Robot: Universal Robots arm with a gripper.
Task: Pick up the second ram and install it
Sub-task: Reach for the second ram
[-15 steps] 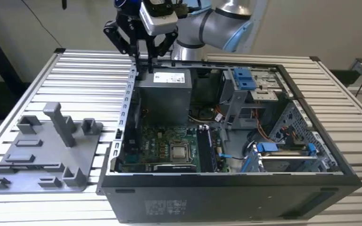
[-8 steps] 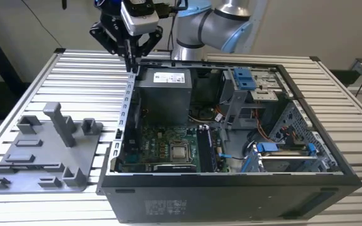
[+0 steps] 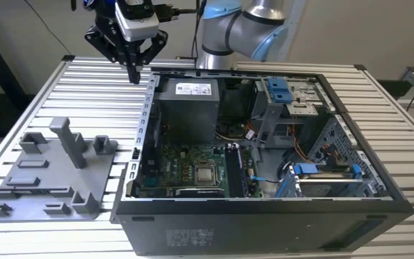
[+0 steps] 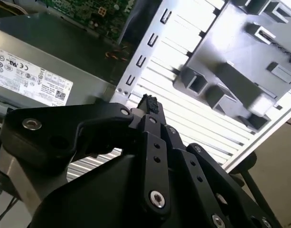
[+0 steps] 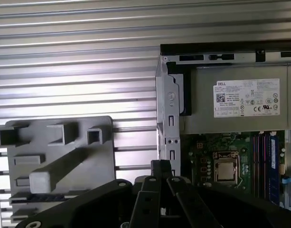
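The pincer (image 3: 133,75) is seen in the exterior view pointing straight down from the arm (image 3: 245,21). It is held over the slatted tabletop (image 3: 92,91), just outside the far corner of the open computer case (image 3: 264,226), on the exterior view's left of that case. Its dark fingers are drawn together to a single point and nothing is gripped between them. The same closed, empty tips are shown in the second wrist view (image 4: 149,105) and in the first wrist view (image 5: 160,167).

The grey tray (image 3: 30,211) is laid flat on the tabletop at the exterior view's left of the case, with upright blocks and one tall post raised from it. A long, thin dark strip is seen lying in a narrow groove near the tray's front edge. This is taken to be the second ram (image 3: 34,189), though its label cannot be made out. In the first wrist view the same dark strip (image 5: 45,196) is found low on the tray (image 5: 102,156). It is well apart from the pincer and is not touched by it.

Inside the case, the grey power supply (image 3: 189,108) is mounted at the far end, and the green motherboard (image 3: 185,167) is laid below it. The memory slots (image 5: 266,161) are seen beside the processor socket in the first wrist view.
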